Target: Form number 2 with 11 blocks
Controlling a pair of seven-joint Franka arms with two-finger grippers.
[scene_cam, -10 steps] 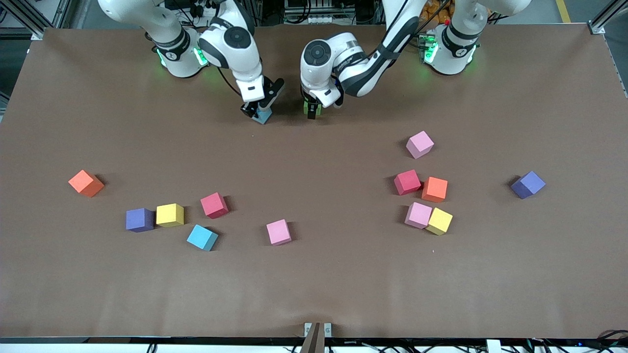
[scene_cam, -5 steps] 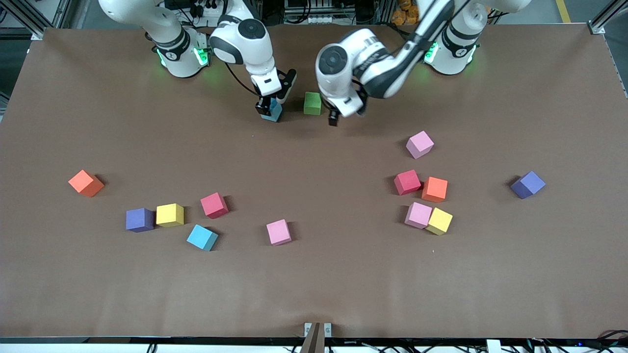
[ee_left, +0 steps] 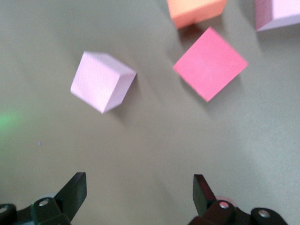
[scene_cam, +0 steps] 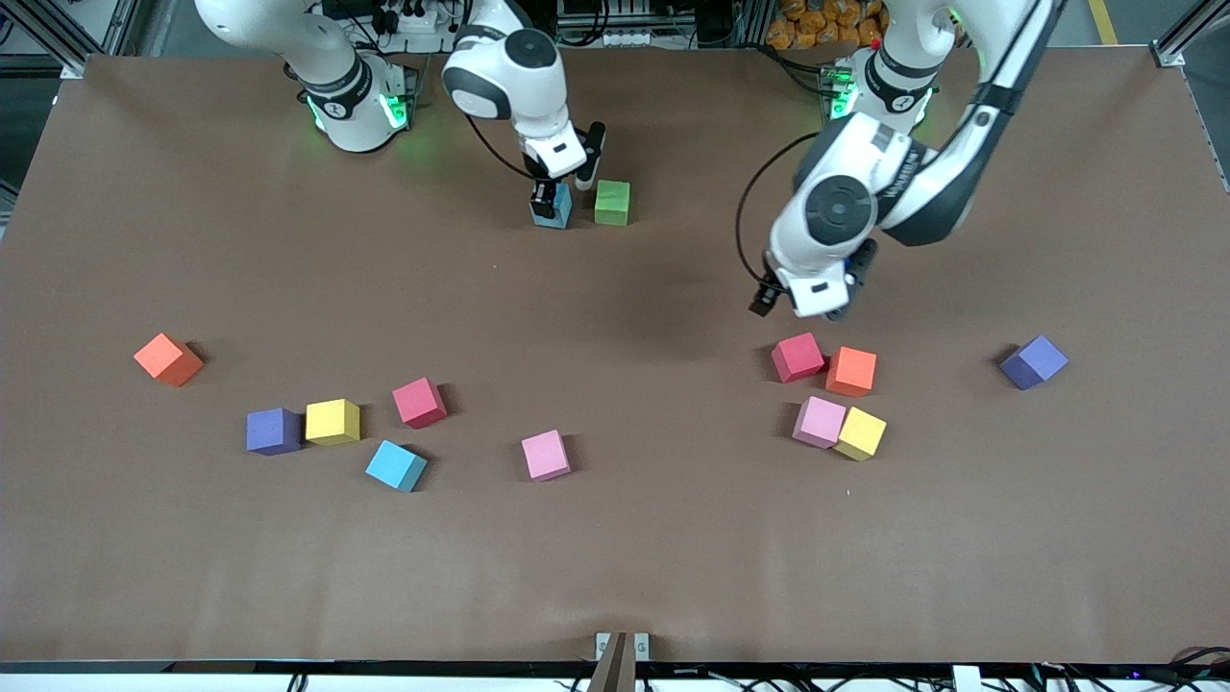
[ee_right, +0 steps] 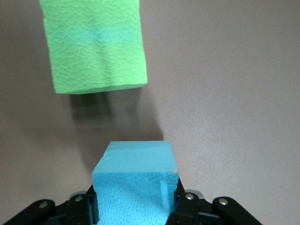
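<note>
Loose blocks are scattered on the counter nearest the camera, no number 2 started yet. Left gripper, fingers spread wide and empty, hangs over a pink cube. Farthest back, right gripper clamps a light blue cube just beside the green cube. Set it down crooked and it'll shove green off line.
</note>
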